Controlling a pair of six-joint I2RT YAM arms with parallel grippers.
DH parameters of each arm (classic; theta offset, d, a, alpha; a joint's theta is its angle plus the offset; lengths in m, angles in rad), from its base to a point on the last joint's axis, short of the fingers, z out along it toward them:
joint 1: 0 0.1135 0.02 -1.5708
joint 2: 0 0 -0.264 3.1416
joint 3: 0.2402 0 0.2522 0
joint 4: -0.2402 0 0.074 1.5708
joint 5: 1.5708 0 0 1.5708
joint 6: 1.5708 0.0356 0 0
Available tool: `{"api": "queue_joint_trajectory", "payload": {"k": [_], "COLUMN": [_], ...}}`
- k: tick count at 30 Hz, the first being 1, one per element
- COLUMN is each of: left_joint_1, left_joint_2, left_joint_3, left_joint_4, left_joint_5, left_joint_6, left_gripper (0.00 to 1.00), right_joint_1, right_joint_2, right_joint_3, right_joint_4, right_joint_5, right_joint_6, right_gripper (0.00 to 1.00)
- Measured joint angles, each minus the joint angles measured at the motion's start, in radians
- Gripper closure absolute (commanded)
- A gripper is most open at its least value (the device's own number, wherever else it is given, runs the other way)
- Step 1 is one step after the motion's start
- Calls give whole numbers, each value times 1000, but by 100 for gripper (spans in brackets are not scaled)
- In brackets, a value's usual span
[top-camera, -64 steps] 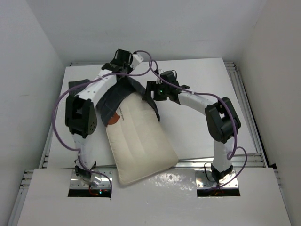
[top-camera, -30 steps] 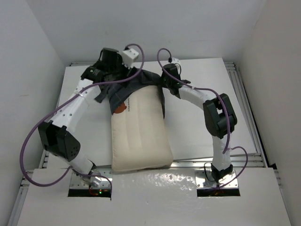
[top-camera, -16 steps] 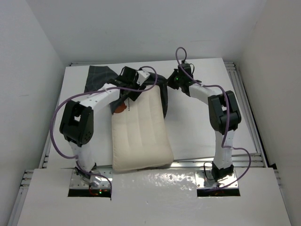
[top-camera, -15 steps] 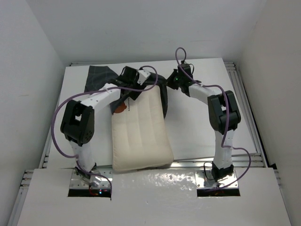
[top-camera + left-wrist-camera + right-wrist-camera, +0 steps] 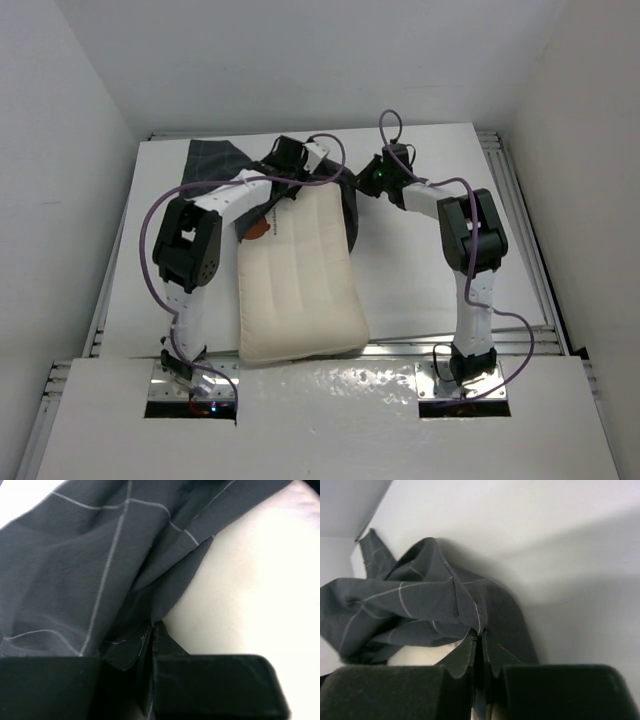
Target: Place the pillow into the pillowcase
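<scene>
2 grippers [image 5: 151,628] [image 5: 481,638] (L+R) tight on pillowcase [image 5: 212,160]

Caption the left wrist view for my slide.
Left gripper shut on the pillowcase hem, beside the cream pillow.

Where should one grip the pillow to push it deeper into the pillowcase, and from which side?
Probably a near corner of the pillow, approached from the near side: its far end already lies under the pillowcase, while the near end is bare and free.
</scene>
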Motion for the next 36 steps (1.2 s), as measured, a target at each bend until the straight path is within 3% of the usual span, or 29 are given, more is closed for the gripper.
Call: {"api": "queue_joint_trajectory", "payload": {"k": [1, 3, 5, 6, 10, 11, 13, 14, 15, 18, 21, 25, 28, 34, 36], "left_joint_1": [0, 1, 0, 0, -2, -2, -2, -3, -3, -6, -8, -13, -22, -46, -49], "left_joint_2": [0, -8, -29, -45, -91, -100, -116, -122, -126, -130, -130, -130, -130, -130, -130], "left_joint_3": [7, 18, 18, 19, 35, 36, 40, 40, 40, 40, 41, 55, 67, 71, 71], "left_joint_4": [-11, -21, -38, -53, -97, -105, -122, -130, -136, -153, -167, -178, -180, -188, -191], "left_joint_5": [13, 51, 88, 105, 144, 152, 173, 183, 194, 218, 229, 237, 240, 238, 237], "left_joint_6": [-3, -10, -13, -16, -21, -23, -30, -35, -39, -47, -55, -69, -73, -74, -74], "left_gripper": [100, 100, 100, 100, 100, 100, 100, 100, 100, 100, 100, 100, 100, 100, 100], "right_joint_1": [-2, -7, -13, -16, -27, -32, -44, -52, -60, -70, -42, 5, 24, 56, 65], "right_joint_2": [7, 17, 26, 29, 14, -6, -69, -110, -151, -254, -344, -410, -362, -204, -169], "right_joint_3": [0, 1, 14, 34, 88, 82, 48, 26, 10, 1, -47, -193, -202, -168, -168], "right_joint_4": [-2, -20, -56, -95, -193, -211, -237, -248, -255, -278, -246, -177, -185, -185, -182], "right_joint_5": [5, 13, 18, 19, 47, 63, 72, 69, 66, 34, -10, -59, -81, -126, -135], "right_joint_6": [3, 11, 2, -16, -115, -140, -182, -208, -218, -277, -307, -287, -284, -276, -267], "right_gripper": [91, 58, 37, 30, 19, 18, 28, 42, 48, 60, 44, 34, 29, 31, 41]}}
